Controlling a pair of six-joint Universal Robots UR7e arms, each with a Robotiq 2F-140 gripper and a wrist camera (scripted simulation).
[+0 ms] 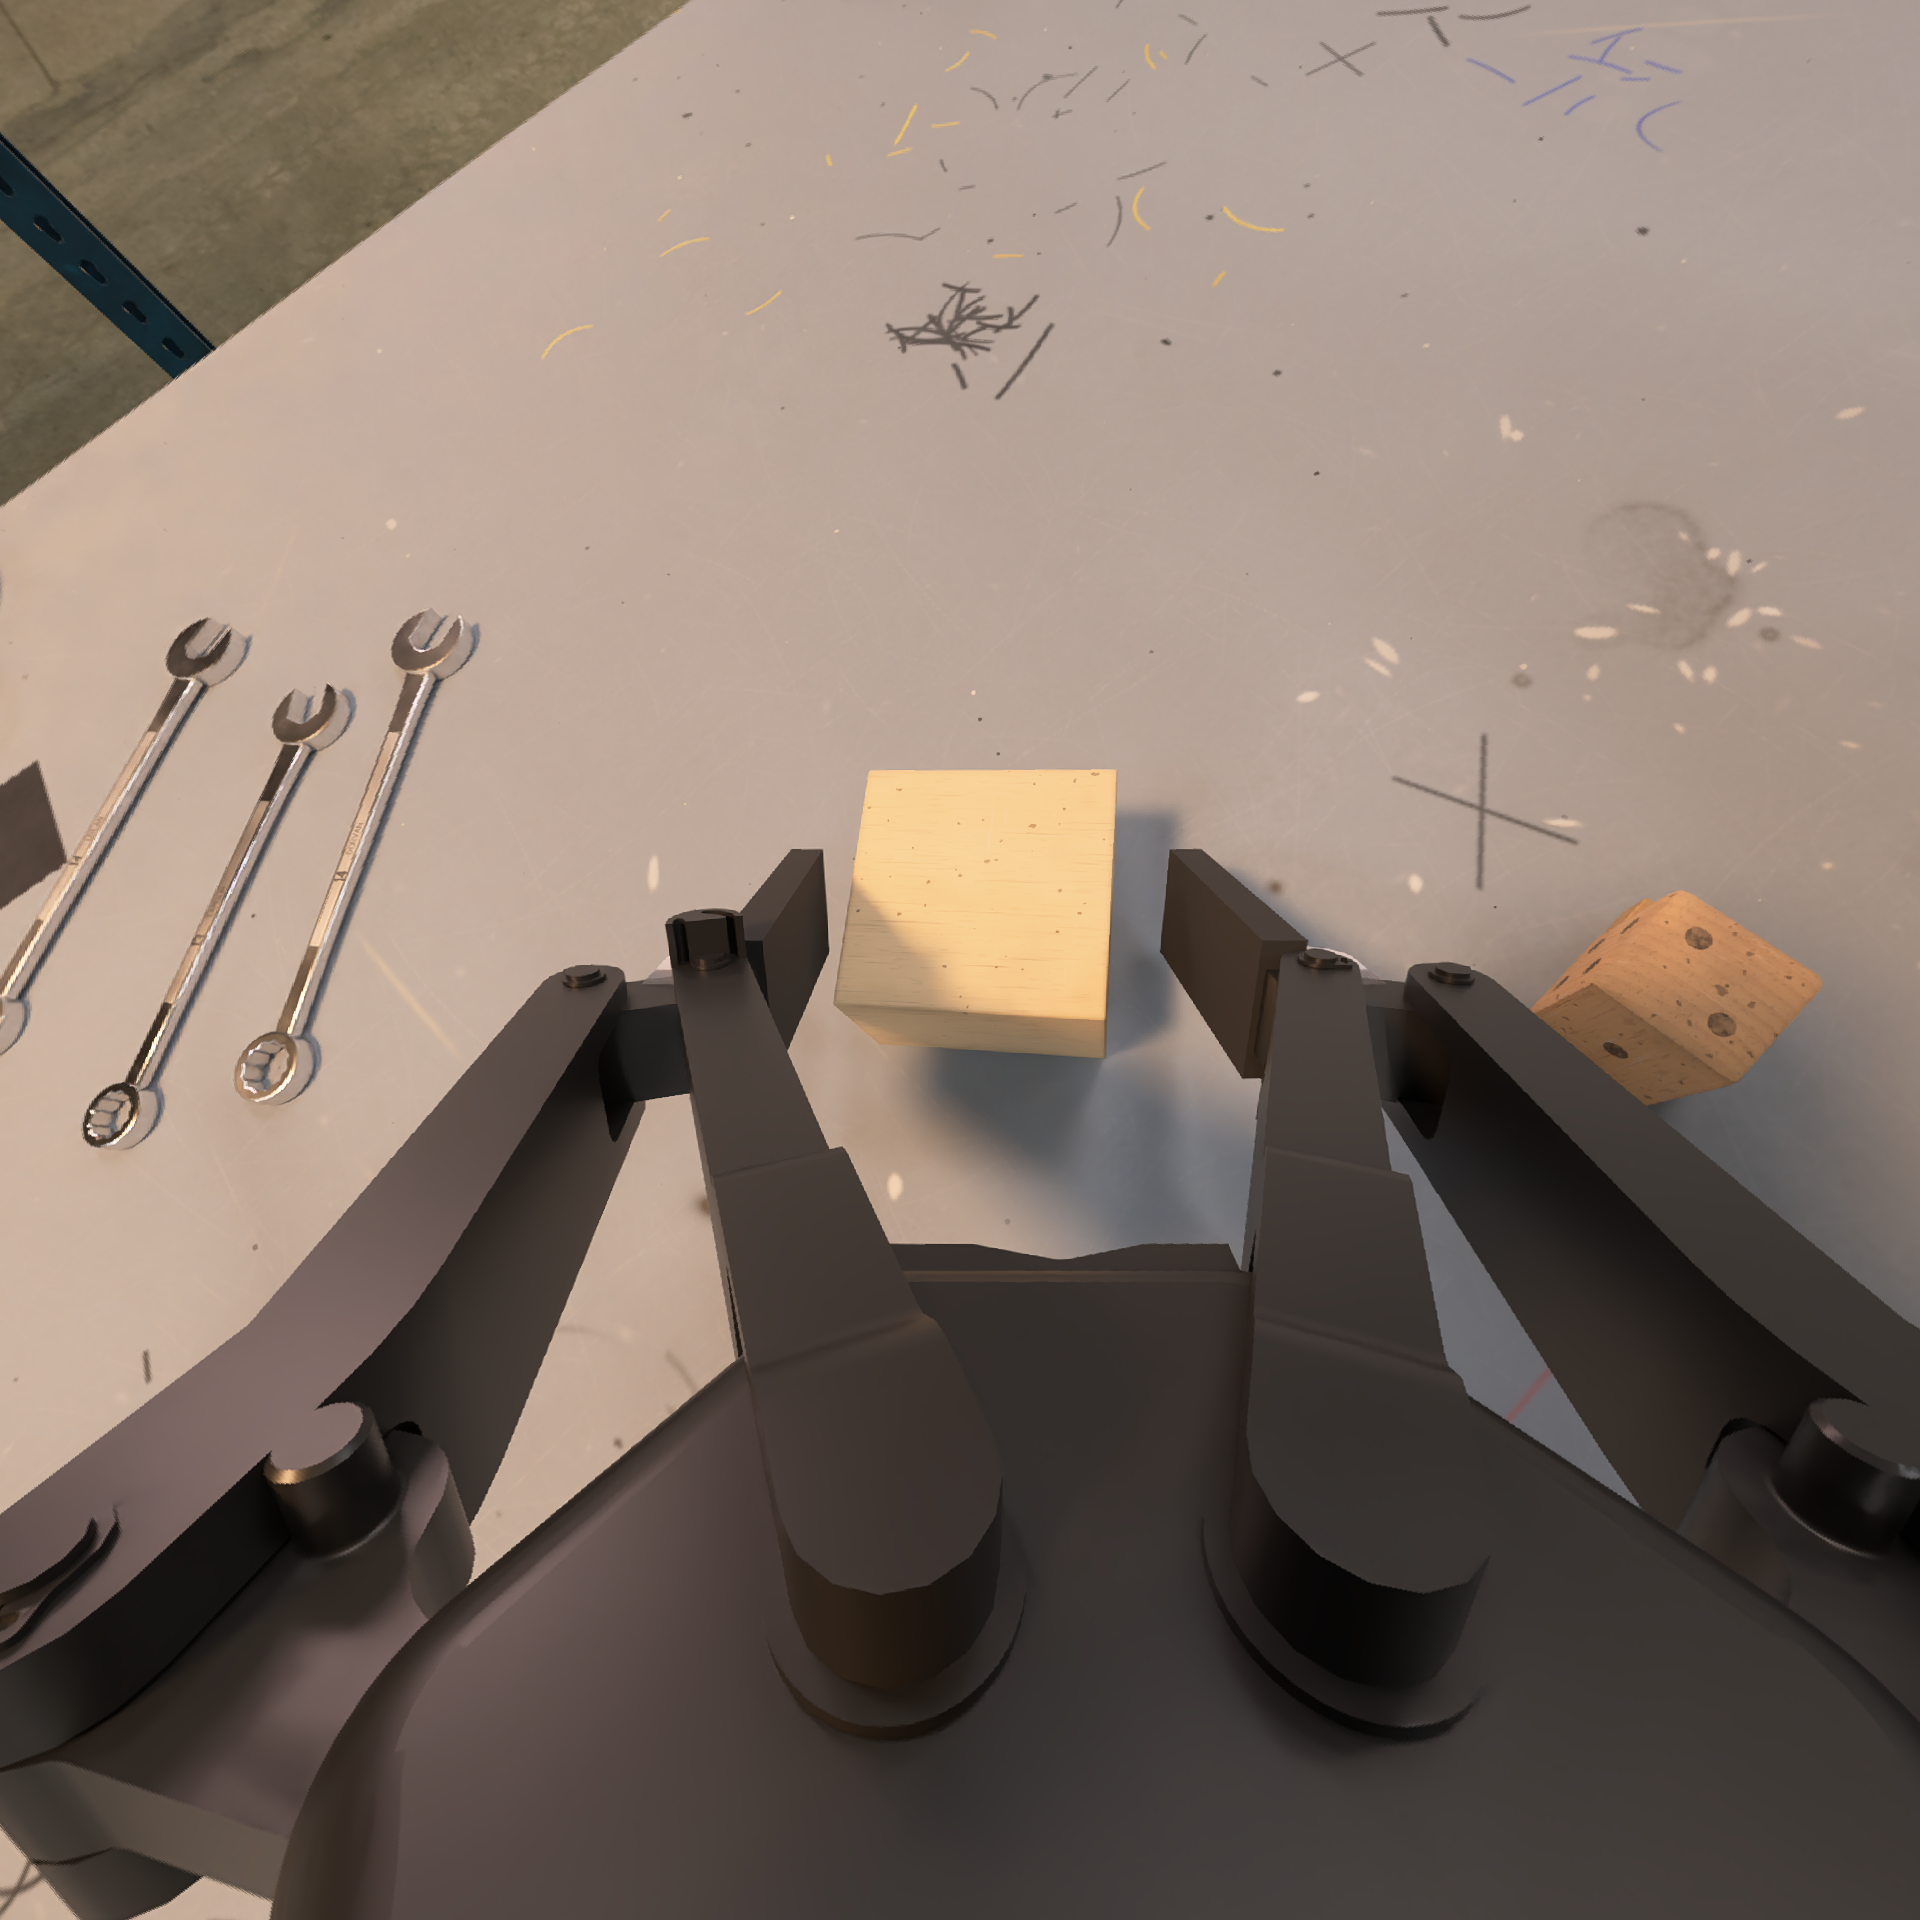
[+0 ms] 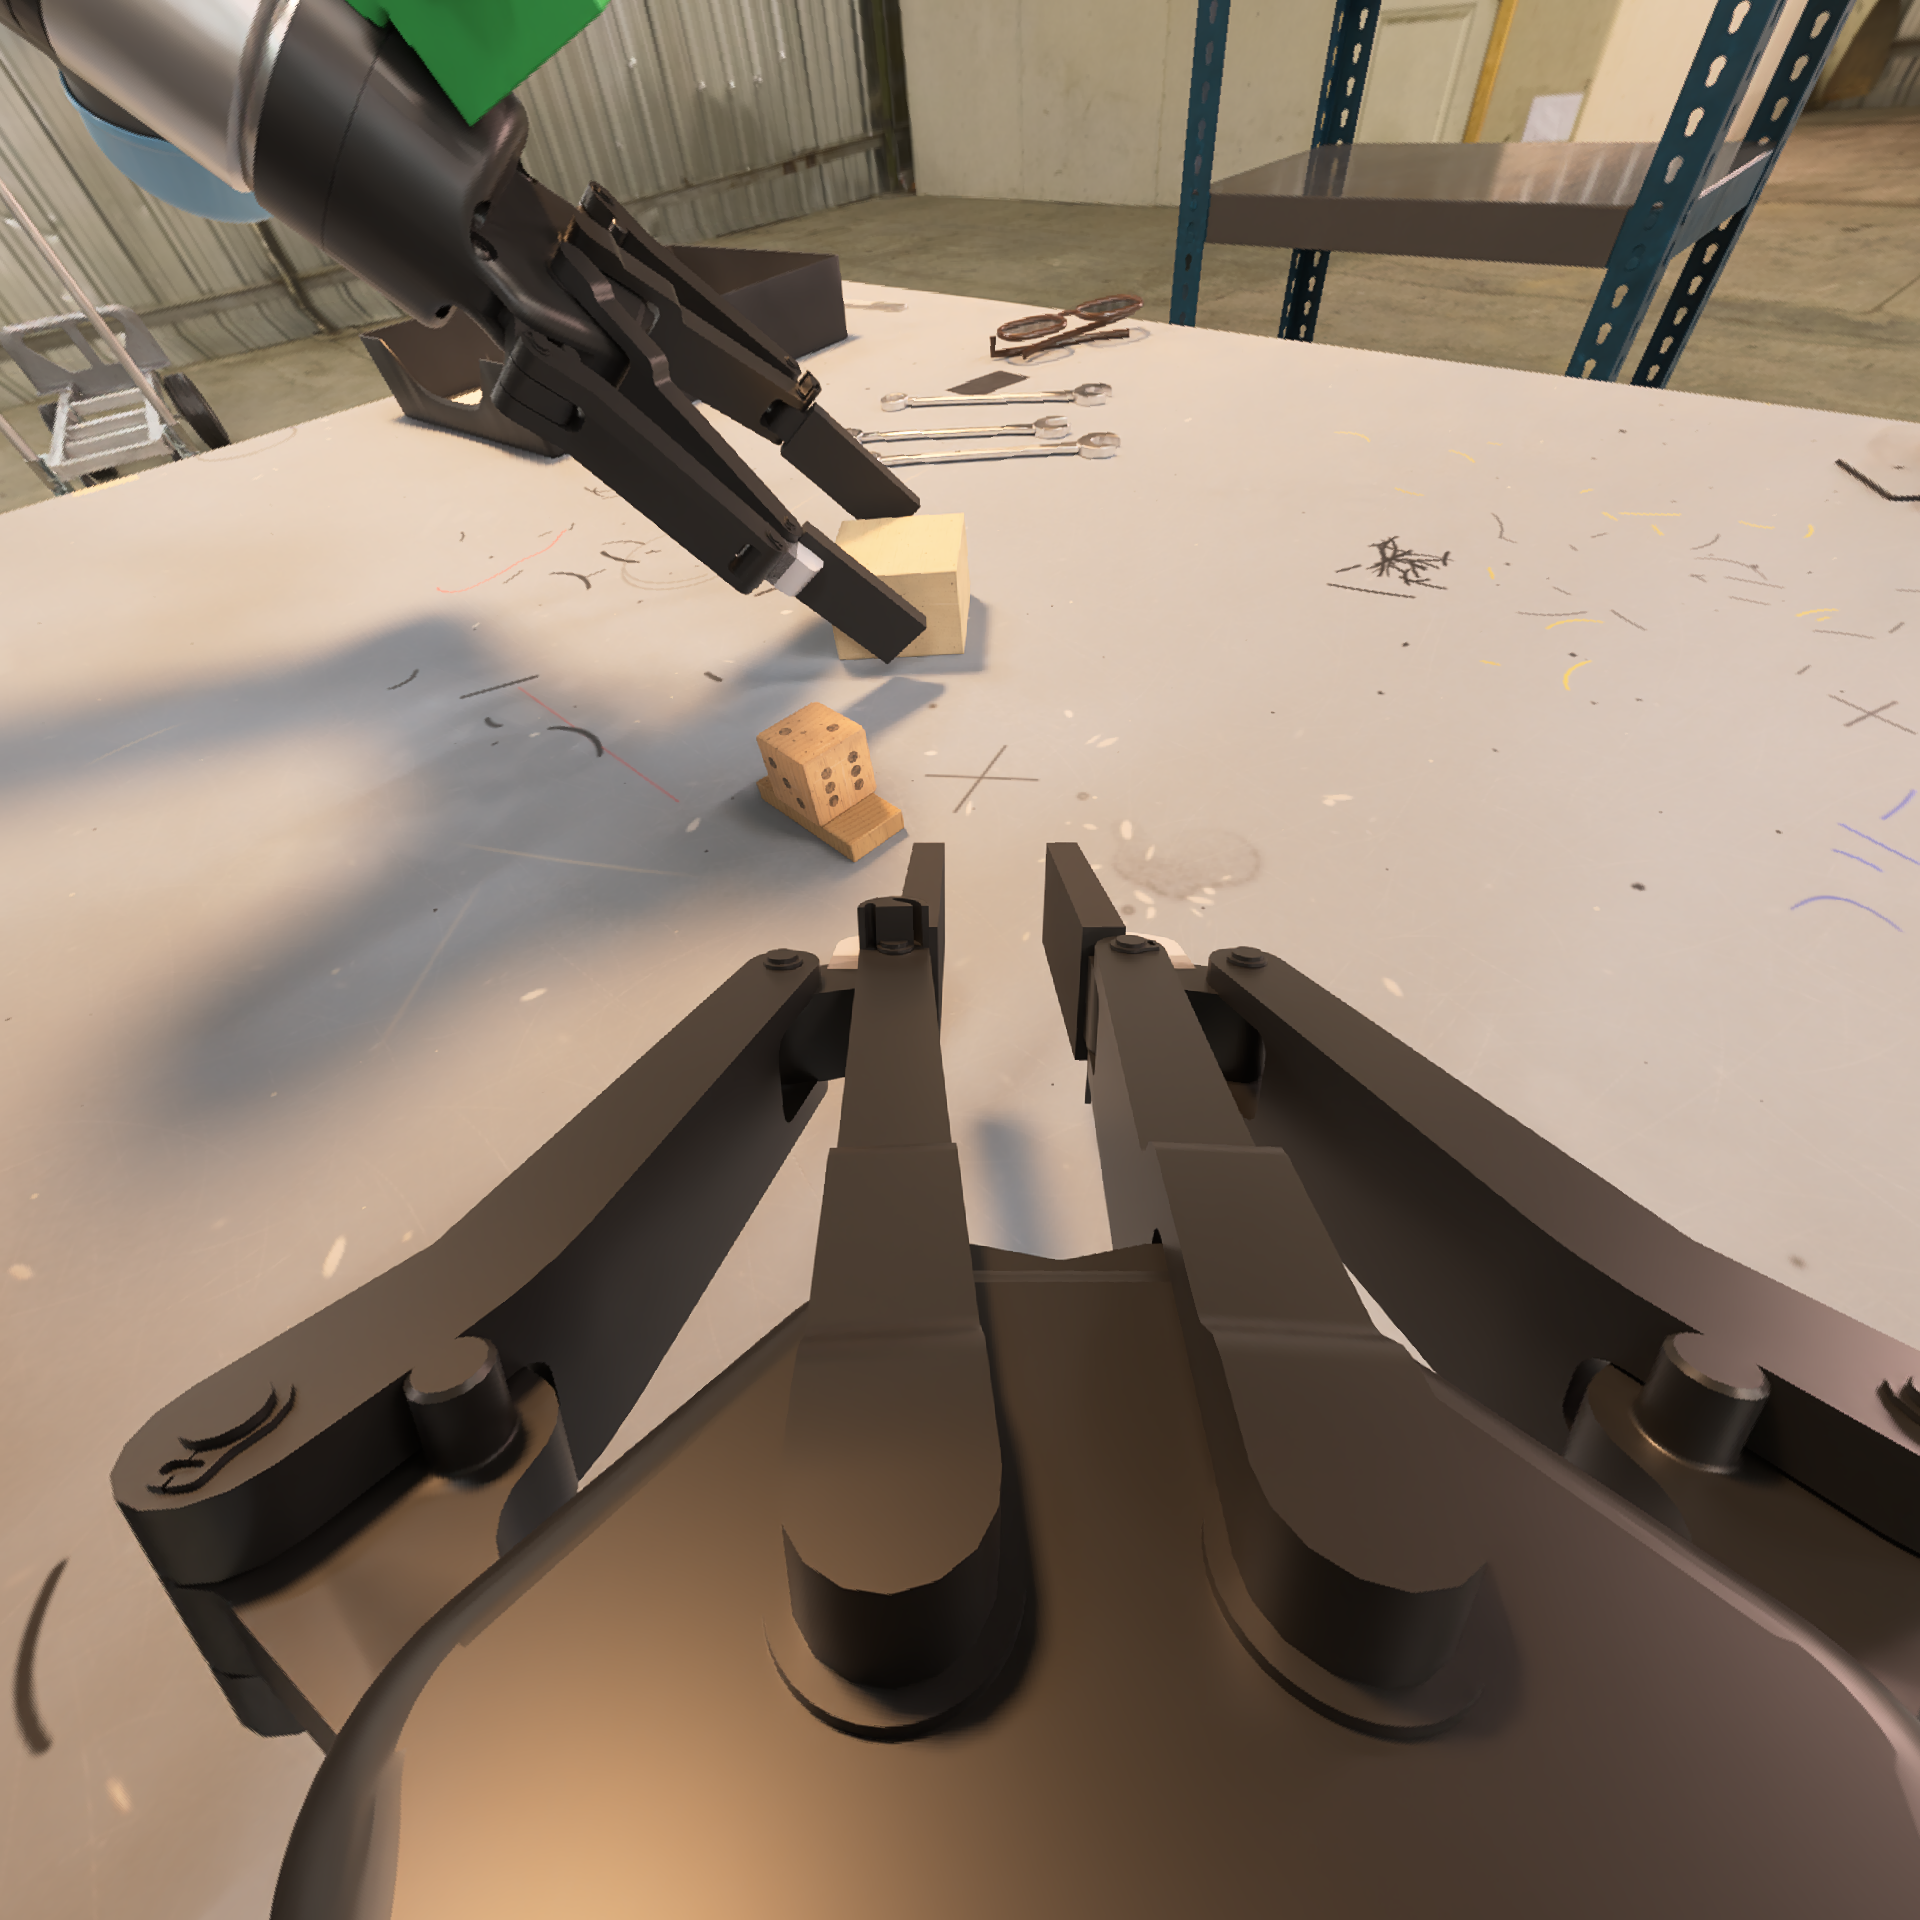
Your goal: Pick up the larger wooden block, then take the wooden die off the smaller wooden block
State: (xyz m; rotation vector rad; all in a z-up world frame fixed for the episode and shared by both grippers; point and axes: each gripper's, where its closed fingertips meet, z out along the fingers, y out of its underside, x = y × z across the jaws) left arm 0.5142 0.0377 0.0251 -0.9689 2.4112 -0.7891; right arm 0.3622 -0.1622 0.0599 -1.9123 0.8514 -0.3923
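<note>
While its two fingers stand apart, one on either side of the larger wooden block point(image 1: 982, 909), the left claw point(image 1: 995, 940) is seen released, with a narrow gap left on each side and nothing yet gripped. The block sits flat on the desk point(image 1: 1247, 468), directly ahead of the claw and centred between the pads, its side faces roughly parallel to them; the pads reach down alongside its flanks, though how low cannot be told for certain. A straight closing is judged to be what the coming move turns on, followed by a lift.

Just to the right of the left claw, near but apart from it, the wooden die point(image 2: 816, 764) is found resting on one end of the smaller wooden block point(image 2: 857, 826), a low slab lying flat with its long axis running toward the right claw point(image 2: 995, 894). That claw is held slightly parted and empty, just short of the slab's near end, so it is judged the nearer one for the die.

Further out, three wrenches point(image 1: 239, 862) are laid side by side well to the left, clear of the lifting path. A pair of glasses point(image 2: 1065, 324) and a dark tray point(image 2: 790, 291) lie toward the far edge. Open room is left above and beyond the larger block, and the desk's edges are well away.
</note>
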